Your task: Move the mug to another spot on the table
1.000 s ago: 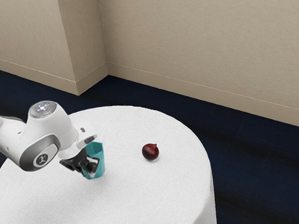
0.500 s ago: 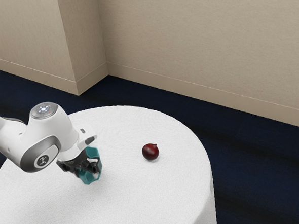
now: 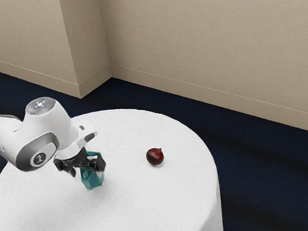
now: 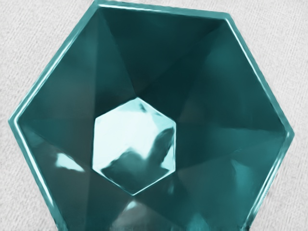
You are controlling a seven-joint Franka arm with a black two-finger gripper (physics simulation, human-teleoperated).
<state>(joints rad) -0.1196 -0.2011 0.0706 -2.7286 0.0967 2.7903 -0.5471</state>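
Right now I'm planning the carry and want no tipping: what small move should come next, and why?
Probably a short straight lift. The gripper sits over the mug, centred on its opening; the mug stands on the table, and the onion lies well clear.

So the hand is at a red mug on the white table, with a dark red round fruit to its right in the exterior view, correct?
Not quite: the mug is teal, not red, as the wrist view shows. The rest holds: the hand is at it on the white table, and the dark red round fruit lies to its right in the exterior view.
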